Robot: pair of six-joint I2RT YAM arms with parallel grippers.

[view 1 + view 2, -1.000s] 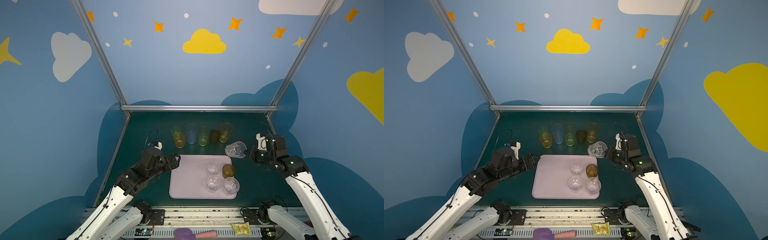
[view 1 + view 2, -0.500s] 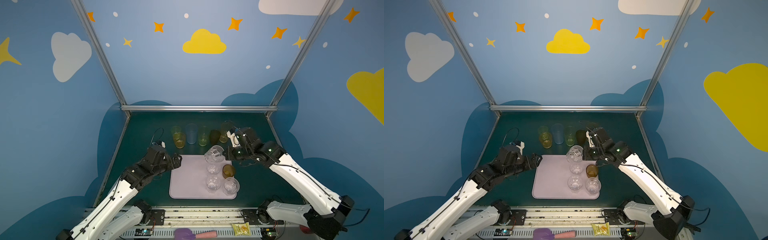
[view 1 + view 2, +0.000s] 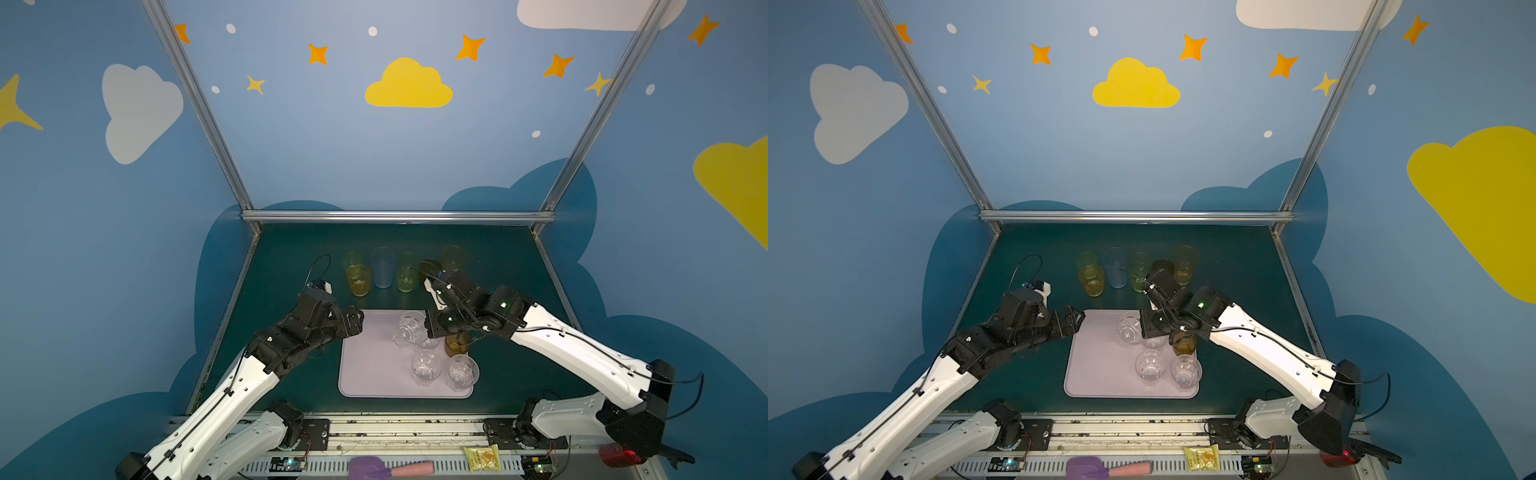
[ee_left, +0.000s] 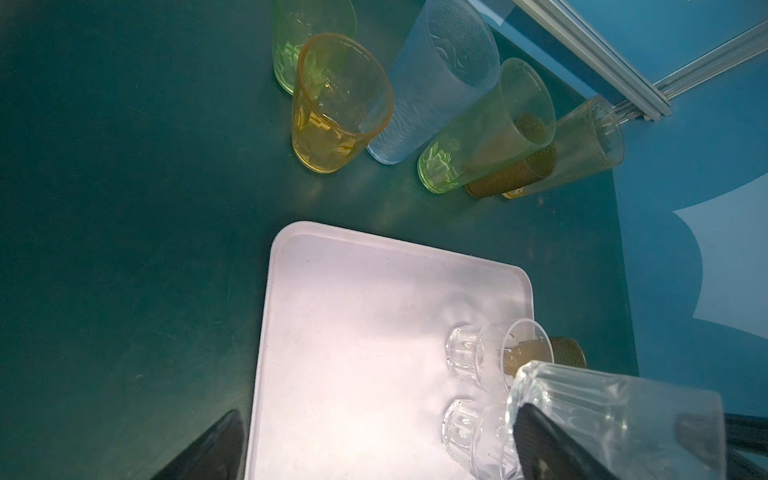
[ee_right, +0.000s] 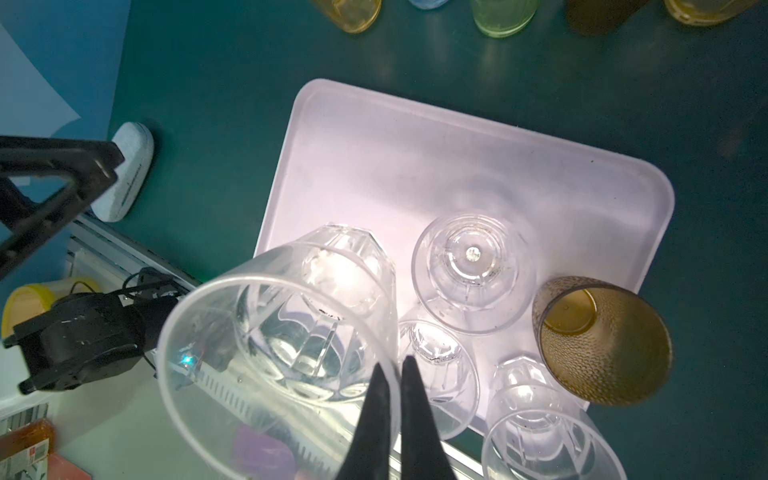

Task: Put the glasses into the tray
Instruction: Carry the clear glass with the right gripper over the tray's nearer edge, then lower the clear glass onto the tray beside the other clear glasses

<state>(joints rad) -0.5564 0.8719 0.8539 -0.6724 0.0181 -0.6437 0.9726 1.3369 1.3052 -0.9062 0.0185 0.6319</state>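
My right gripper (image 5: pixel 392 368) is shut on the rim of a short clear faceted glass (image 5: pixel 291 332). In both top views this glass (image 3: pixel 409 332) (image 3: pixel 1128 330) hangs tilted over the pale pink tray (image 3: pixel 374 365) (image 3: pixel 1100 365), left of the right gripper (image 3: pixel 429 332). Three clear glasses (image 3: pixel 426 365) and a brown one (image 3: pixel 455 347) stand on the tray's right half. Several coloured glasses (image 3: pixel 382 268) stand in a row behind the tray. My left gripper (image 3: pixel 353 322) (image 4: pixel 374 449) is open and empty at the tray's far left corner.
A metal rail runs along the front edge with a purple spatula (image 3: pixel 386 467) and a yellow packet (image 3: pixel 482 457) on it. Blue walls close in the green table (image 3: pixel 291 257) on three sides. The tray's left half (image 4: pixel 353 332) is bare.
My right gripper has carried the clear glass leftward from beside the tray's far right corner to above the tray. My left arm has barely moved at the tray's corner.
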